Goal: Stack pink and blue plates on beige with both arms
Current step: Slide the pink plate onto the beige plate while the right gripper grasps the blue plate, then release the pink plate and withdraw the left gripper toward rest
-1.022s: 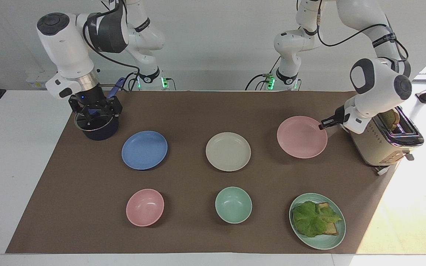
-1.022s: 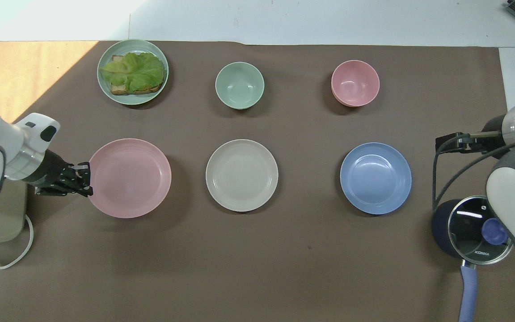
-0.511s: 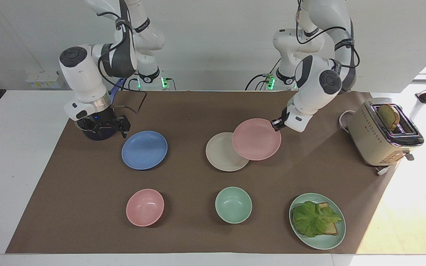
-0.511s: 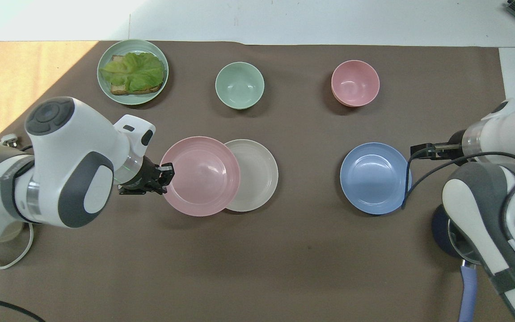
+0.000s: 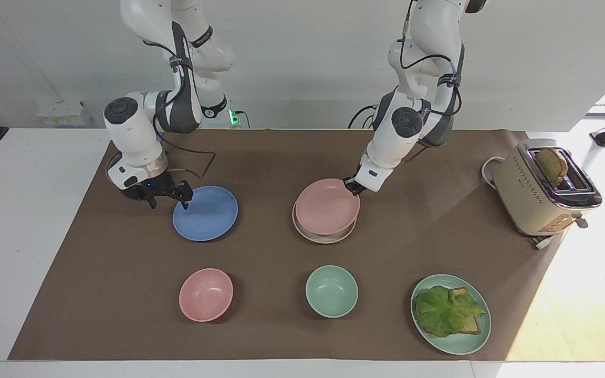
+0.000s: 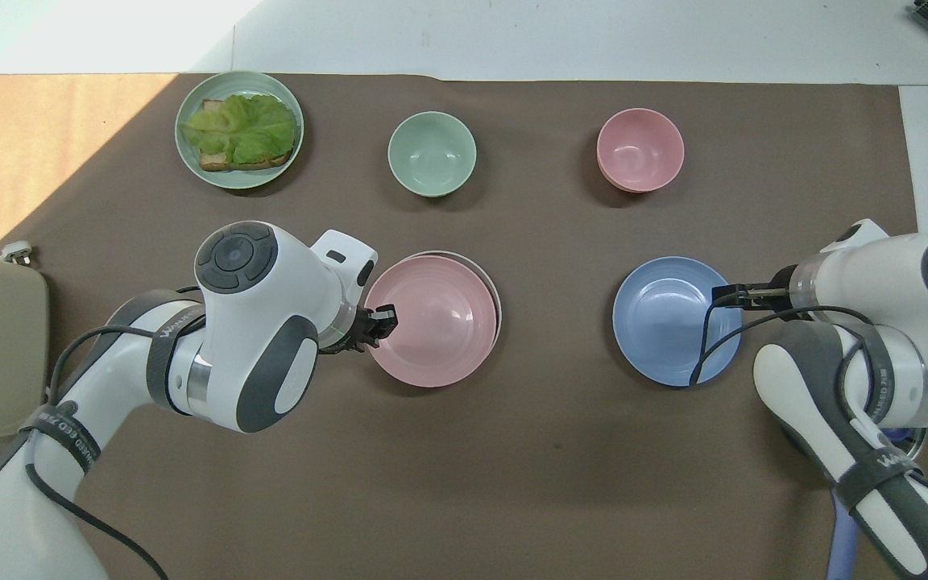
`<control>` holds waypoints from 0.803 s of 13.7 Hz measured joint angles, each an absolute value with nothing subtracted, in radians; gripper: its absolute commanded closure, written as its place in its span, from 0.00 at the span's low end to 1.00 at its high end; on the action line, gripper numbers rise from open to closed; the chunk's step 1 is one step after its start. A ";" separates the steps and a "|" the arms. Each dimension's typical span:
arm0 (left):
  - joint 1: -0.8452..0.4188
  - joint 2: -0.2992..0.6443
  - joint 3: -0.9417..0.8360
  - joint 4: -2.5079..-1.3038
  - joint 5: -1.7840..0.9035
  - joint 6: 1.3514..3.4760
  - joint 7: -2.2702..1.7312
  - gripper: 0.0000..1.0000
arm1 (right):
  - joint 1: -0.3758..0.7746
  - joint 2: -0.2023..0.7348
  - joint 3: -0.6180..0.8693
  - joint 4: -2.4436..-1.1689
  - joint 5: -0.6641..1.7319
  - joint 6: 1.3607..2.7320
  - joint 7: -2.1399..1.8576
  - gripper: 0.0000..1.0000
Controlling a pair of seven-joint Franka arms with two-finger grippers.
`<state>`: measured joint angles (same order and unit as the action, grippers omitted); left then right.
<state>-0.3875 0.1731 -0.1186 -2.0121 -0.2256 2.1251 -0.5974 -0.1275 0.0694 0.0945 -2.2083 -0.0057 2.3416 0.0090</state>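
Note:
The pink plate (image 5: 327,207) (image 6: 432,320) lies over the beige plate (image 5: 329,239) (image 6: 498,292) in the middle of the brown mat, covering nearly all of it. Only a thin crescent of the beige rim shows. My left gripper (image 5: 354,187) (image 6: 381,322) is shut on the pink plate's rim, on the edge toward the left arm's end of the table. The blue plate (image 5: 208,215) (image 6: 669,322) rests flat on the mat toward the right arm's end. My right gripper (image 5: 168,201) (image 6: 723,296) is open at the blue plate's rim, one fingertip over its edge.
Farther from the robots stand a pink bowl (image 5: 206,294), a mint-green bowl (image 5: 331,290) and a mint-green plate (image 5: 478,336) with lettuce on bread. A toaster (image 5: 539,199) holding a slice stands at the left arm's end. A pot's blue handle (image 6: 844,536) shows under the right arm.
The left gripper carried the pink plate from beside the toaster to over the beige plate. The right gripper moved almost straight down from high above the blue plate's rim.

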 measured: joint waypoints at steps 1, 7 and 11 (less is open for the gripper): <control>-0.387 0.173 -0.115 -2.011 -0.226 2.125 -0.597 0.00 | -0.128 0.077 0.095 -2.217 -0.006 2.351 0.009 0.07; -0.316 0.160 -0.087 -1.976 -0.142 2.068 -0.576 0.00 | -0.158 0.117 0.094 -2.290 0.014 2.461 0.005 0.20; -0.215 0.137 -0.081 -1.907 -0.018 1.957 -0.454 0.00 | -0.159 0.140 0.094 -2.292 0.164 2.468 -0.091 0.60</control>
